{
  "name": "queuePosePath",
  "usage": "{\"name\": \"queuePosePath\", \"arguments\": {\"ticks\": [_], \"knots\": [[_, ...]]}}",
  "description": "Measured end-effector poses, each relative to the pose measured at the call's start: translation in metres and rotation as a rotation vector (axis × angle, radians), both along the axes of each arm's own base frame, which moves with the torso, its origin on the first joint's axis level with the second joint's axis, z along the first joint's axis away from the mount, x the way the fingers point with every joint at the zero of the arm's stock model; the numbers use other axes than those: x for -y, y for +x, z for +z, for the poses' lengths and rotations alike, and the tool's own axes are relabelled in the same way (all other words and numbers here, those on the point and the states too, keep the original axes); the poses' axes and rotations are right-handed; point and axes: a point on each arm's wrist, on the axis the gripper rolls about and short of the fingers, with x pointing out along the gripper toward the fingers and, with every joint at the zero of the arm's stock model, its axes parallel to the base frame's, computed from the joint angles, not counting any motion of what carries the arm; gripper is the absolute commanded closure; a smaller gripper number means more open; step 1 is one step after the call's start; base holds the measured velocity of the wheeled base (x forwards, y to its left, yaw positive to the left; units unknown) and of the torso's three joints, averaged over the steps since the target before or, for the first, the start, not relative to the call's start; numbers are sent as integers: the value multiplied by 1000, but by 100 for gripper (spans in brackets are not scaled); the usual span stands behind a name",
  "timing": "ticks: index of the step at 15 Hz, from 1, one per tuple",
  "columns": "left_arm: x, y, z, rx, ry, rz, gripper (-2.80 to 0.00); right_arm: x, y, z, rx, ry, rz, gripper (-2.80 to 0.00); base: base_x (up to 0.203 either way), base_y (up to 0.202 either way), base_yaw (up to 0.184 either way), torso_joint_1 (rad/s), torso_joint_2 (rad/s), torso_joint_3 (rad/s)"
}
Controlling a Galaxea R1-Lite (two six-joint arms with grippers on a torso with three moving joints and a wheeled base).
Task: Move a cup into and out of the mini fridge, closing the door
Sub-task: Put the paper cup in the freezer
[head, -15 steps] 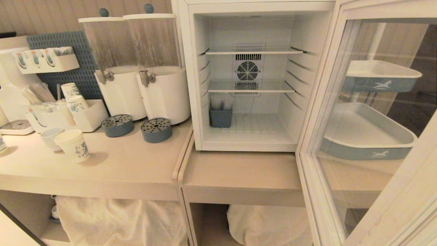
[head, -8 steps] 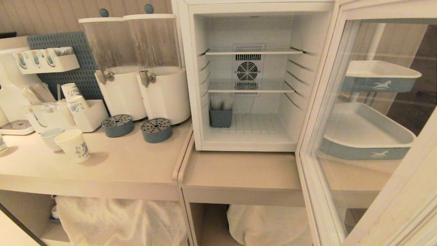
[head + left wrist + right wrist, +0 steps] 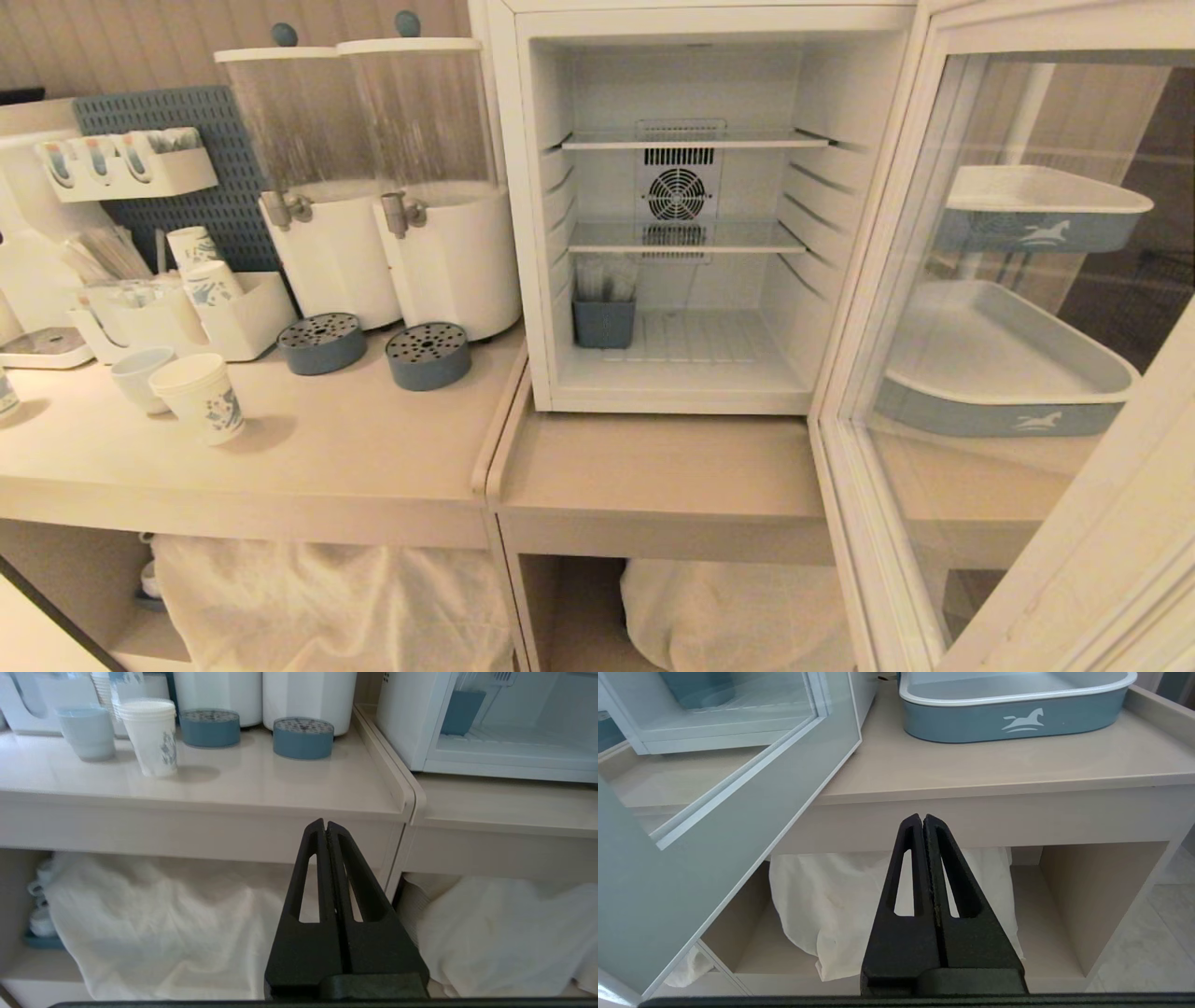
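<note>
Counter (image 3: 355, 448) holds cup (image 3: 201, 397) beside mug (image 3: 138, 375); fridge door (image 3: 980, 373) stands open; both claws pinched empty.

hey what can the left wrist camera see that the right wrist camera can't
Only the left wrist view shows the cup standing on the counter, a pale mug beside it, two blue drip trays, and the left gripper, shut and empty, below the counter edge. Only the right wrist view shows the blue tray with a horse logo and the right gripper, shut and empty. Both show the mini fridge, open, with a blue bin inside; its door appears only in the right wrist view.
</note>
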Motion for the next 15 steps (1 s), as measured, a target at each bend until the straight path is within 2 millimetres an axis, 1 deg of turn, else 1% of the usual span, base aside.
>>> {"name": "queuePosePath", "arguments": {"ticks": [4,5,12,15], "knots": [[0,0,-1,-6,-3,4,0,0,0,0,0,0,0,0,0,0,0,0,0,0],[0,0,-1,-6,-1,4,0,0,0,0,-1,0,0,0,-93,0,0,2,7,2],[0,0,-2,-7,-3,4,0,0,0,0,0,0,0,0,-184,0,1,3,1,1],[0,0,-2,-8,-5,1,0,0,0,0,0,0,0,0,0,0,0,0,0,0]]}}
